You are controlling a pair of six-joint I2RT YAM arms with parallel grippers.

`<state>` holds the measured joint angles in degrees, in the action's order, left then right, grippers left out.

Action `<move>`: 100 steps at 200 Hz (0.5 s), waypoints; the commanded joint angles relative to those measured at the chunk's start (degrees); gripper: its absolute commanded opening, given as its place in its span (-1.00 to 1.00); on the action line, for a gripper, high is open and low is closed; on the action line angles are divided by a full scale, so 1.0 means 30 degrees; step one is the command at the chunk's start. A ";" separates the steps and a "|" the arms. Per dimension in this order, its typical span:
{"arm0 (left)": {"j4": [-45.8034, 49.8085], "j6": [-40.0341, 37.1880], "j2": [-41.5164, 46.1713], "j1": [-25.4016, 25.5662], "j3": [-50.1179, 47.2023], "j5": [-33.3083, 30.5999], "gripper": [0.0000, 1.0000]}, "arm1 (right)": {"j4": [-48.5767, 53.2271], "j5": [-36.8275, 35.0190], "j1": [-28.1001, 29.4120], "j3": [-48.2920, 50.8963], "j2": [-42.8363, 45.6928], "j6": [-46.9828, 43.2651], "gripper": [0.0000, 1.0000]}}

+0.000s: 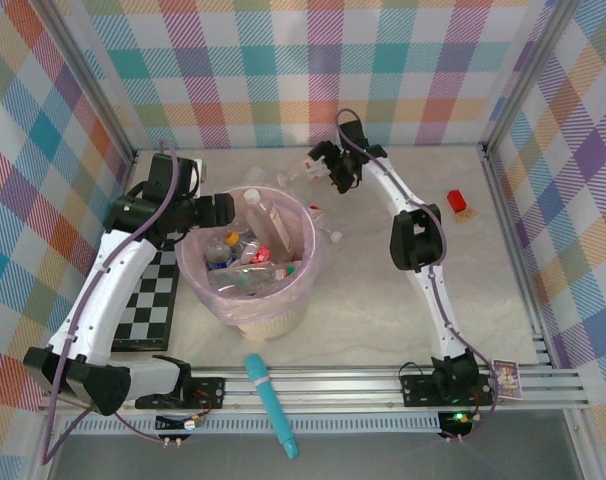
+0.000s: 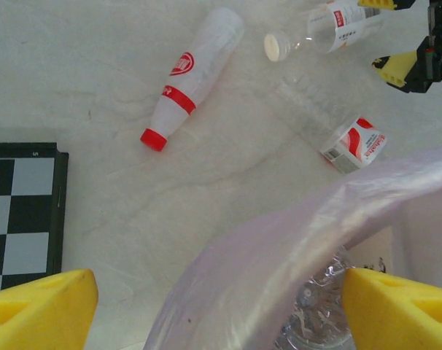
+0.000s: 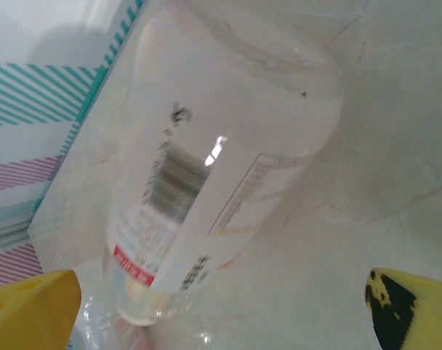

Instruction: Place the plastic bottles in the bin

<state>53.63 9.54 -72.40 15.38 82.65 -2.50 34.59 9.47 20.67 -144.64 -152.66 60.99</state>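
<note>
1. Left gripper point(image 2: 219, 313): jaws spread wide and holding nothing. The yellow fingers point(image 2: 39, 310) sit over the left rim of the bin, one above the table and one above the bag's mouth.
2. Left arm: my base is at the near left corner. The white link rises along the left side, the elbow folds near the left wall, and the wrist turns right toward the bin.
3. Right gripper point(image 3: 221, 313): jaws fully apart and gripping nothing. The white-capped bottle point(image 2: 319, 29) lies on its side between the fingers, with no pad seen touching it.
4. Right arm: my base is at the near right. The arm runs up and left through a black elbow, and the forearm reaches toward the back wall behind the bin.
5. Bin point(image 1: 283, 320): cream, lined with a pink bag, standing left of centre. Several bottles point(image 1: 241, 265) lie inside.
6. Red-capped bottle point(image 2: 188, 80): on its side on the table behind the bin, apart from the others.
7. Crushed bottle with a red-and-white label point(image 2: 352, 144): on the table just beside the bag's rim.
8. Checkerboard point(image 1: 148, 300): flat, left of the bin, under my left arm.
9. Teal stick point(image 1: 271, 400): lying across the near rail.
10. Red block point(image 1: 457, 201): near the right wall, well apart from both grippers.
11. Open room: bare tabletop right of the bin, between it and my right arm.
</note>
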 commanded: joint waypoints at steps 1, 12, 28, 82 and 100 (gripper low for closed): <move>-0.0863 0.0296 -0.0025 -0.0341 -0.0582 0.0957 0.67 | -0.1285 -0.0509 0.0150 -0.1455 -0.1152 0.1215 0.99; -0.1167 0.0415 -0.0045 -0.0407 -0.0779 0.1071 0.66 | -0.1591 -0.0829 0.0223 -0.1686 -0.1533 0.1409 0.99; -0.1457 0.0562 -0.0074 -0.0511 -0.0969 0.1097 0.64 | -0.2400 -0.1295 0.0295 -0.1507 -0.1813 0.1902 1.00; -0.2186 0.0661 0.0198 -0.1052 -0.1638 0.1605 0.60 | -0.3034 -0.2556 0.0293 -0.2614 -0.3530 0.3204 0.85; -0.2403 0.0680 0.0205 -0.1228 -0.1761 0.1752 0.60 | -0.2641 -0.2681 0.0233 -0.2579 -0.3505 0.3442 0.72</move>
<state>47.77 11.11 -72.51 12.93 78.76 1.10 26.37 3.99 21.21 -151.52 -160.62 69.04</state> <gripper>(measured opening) 0.803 0.897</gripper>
